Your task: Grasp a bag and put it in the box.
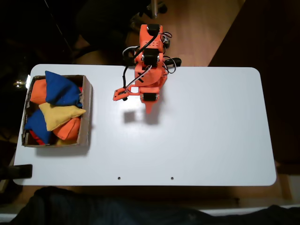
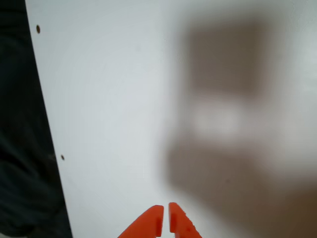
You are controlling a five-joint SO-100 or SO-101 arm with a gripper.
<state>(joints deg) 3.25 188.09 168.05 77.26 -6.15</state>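
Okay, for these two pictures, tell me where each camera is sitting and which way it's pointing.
Fixed view: above, looking straight down on the white table, the box of beanbags at its left and the folded orange arm at the top edge.
Wrist view: rides on the arm, looking down at bare tabletop; the gripper enters from the bottom, its tips nearly touching.
Shared: the white table, its edge with two small holes, and the gripper.

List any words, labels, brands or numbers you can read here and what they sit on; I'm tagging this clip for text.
None can be read in either view.
The box shows bare brown cardboard walls, no print.
The blue bag and its yellow and orange neighbours are plain fabric.
The orange arm and the shut gripper carry no legible marking.
The white table is unmarked apart from small holes.
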